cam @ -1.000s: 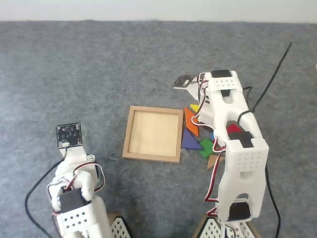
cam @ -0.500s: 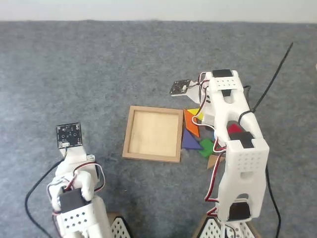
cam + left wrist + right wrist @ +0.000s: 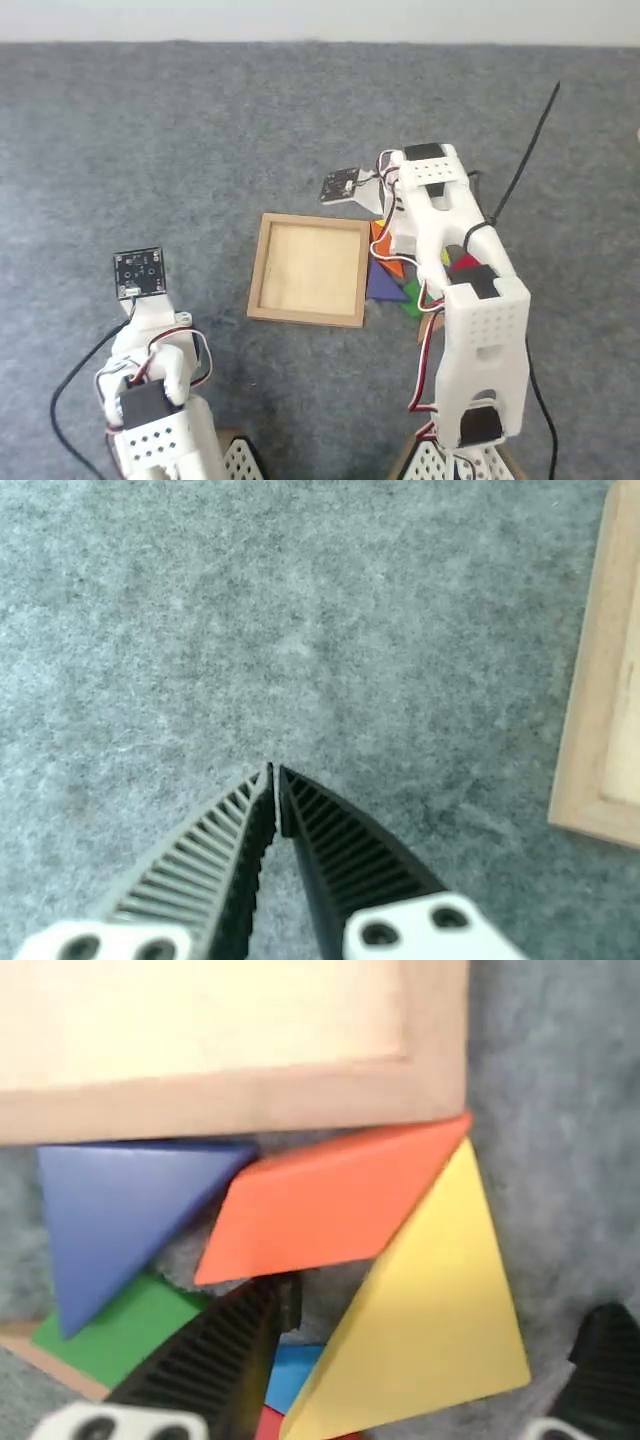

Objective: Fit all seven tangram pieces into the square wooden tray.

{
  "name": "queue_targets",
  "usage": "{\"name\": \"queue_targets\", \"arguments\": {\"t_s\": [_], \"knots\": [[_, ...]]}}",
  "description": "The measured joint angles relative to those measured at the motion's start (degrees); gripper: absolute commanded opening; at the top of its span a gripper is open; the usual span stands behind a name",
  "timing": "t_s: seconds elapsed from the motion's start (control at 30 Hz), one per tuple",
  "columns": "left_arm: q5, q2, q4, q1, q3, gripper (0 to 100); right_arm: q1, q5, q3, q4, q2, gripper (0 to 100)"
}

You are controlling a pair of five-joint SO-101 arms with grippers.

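Right jaws: standing wide apart and gripping nothing; the right gripper (image 3: pixel 445 1310) is hovering low over the loose pieces.
Between the right jaws: the yellow triangle (image 3: pixel 430 1345) is lying flat, one sharp corner pointing towards the tray's corner.
Left jaws: pressing together tip to tip, holding nothing; the left gripper (image 3: pixel 273 772) is hanging over the carpet, near one side of the tray.
Orange parallelogram (image 3: pixel 330 1205): lying flat, its long axis running roughly along the tray's rim, one sharp corner touching that rim and one short side meeting the yellow triangle's edge.
Blue triangle (image 3: pixel 120 1210): lying with one edge along the same rim, its opposite tip pointing away from the tray and reaching the green piece.
Other pieces: the green piece (image 3: pixel 120 1335), a light blue piece (image 3: pixel 300 1365) and a red piece (image 3: pixel 275 1425) are sitting farther from the tray, partly covered by a gripper finger.
Tray (image 3: pixel 262 275): lying flat between the two arms, closer to the right one, its sides running almost square to the table's far edge with a slight turn; its pale floor is lying open to view, and the pieces are lying outside it along the side facing the right arm.
Arms: the right arm (image 3: pixel 455 300) is stretching over the pieces; the left arm (image 3: pixel 150 400) is sitting folded near the front edge.
Surface: a grey carpet (image 3: pixel 150 130) is covering the table.
Room: a pale wall (image 3: pixel 300 18) is running along the far edge; a black cable (image 3: pixel 530 150) is slanting up beside the right arm.
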Motion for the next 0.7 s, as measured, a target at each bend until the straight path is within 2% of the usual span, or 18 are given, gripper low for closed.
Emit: {"name": "queue_targets", "arguments": {"t_s": [0.47, 0.7], "knots": [[0.00, 0.00, 0.00, 0.00, 0.00, 1, 2.02, -0.18, -1.23, -0.70, 1.67, 43.1], [0.00, 0.00, 0.00, 0.00, 0.00, 1, 2.64, -4.75, -1.32, -0.70, 1.76, 43.1]]}}
